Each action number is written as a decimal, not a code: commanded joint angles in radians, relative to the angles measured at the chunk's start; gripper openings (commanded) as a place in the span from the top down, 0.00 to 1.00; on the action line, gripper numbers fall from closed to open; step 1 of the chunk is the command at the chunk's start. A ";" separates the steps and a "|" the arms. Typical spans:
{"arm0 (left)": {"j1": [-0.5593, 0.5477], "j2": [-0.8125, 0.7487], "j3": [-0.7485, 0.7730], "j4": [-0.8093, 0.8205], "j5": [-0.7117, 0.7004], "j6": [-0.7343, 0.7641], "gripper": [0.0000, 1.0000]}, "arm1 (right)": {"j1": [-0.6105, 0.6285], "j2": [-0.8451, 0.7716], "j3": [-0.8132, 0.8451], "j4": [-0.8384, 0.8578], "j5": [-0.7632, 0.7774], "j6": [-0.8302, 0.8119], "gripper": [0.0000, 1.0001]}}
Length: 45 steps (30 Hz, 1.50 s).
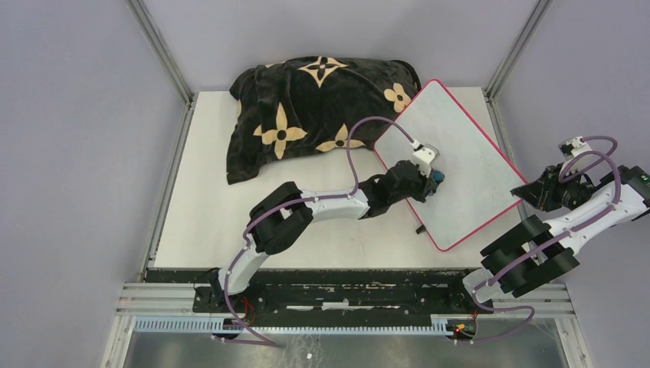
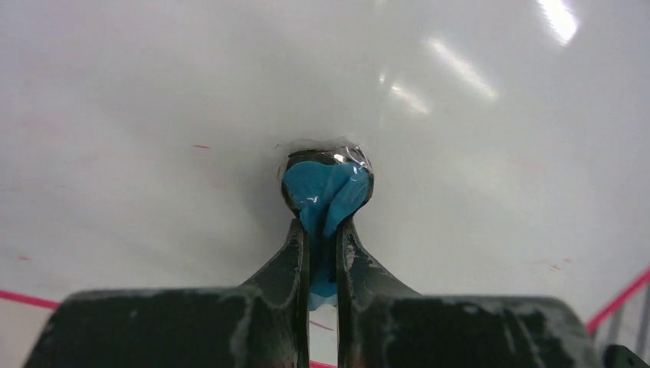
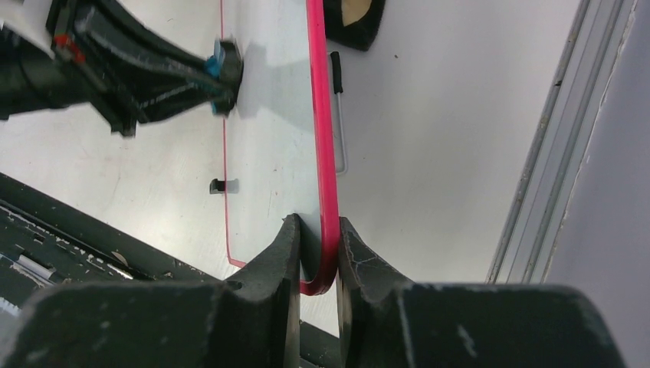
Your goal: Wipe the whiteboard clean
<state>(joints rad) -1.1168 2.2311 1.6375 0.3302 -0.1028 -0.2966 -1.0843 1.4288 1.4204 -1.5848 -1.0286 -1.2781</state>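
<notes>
The whiteboard [image 1: 460,165], white with a red-pink rim, lies tilted on the table at right of centre. My left gripper [image 1: 434,178] is shut on a small blue eraser [image 2: 326,192] and presses it against the board's surface [image 2: 153,115]. Only faint red specks show on the board near it. My right gripper [image 1: 534,192] is shut on the board's right corner rim [image 3: 328,230] and holds that edge. The right wrist view shows the left gripper [image 3: 222,73] with the blue eraser on the board.
A black pillow with tan flower pattern [image 1: 314,107] lies at the back, touching the board's far-left corner. A small black clip [image 3: 218,185] sits by the board's near edge. A metal frame rail [image 1: 502,123] runs along the table's right side.
</notes>
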 commanded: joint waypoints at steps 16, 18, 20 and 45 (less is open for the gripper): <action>-0.083 0.045 0.130 -0.029 -0.035 0.010 0.97 | 0.015 -0.001 -0.035 -0.177 0.130 -0.082 0.99; -0.114 0.058 0.189 -0.059 -0.038 0.031 0.97 | 0.014 -0.002 -0.039 -0.177 0.131 -0.085 1.00; -0.139 0.070 0.234 -0.086 -0.033 0.046 0.97 | 0.014 -0.003 -0.041 -0.177 0.132 -0.086 0.99; 0.084 0.038 0.300 -0.224 -0.080 0.142 0.97 | 0.014 -0.014 -0.048 -0.177 0.128 -0.094 0.99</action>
<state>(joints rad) -1.1332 2.3157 1.9415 0.1375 -0.0257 -0.2443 -1.0920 1.4258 1.3983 -1.5684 -1.0504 -1.2839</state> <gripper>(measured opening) 0.136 0.233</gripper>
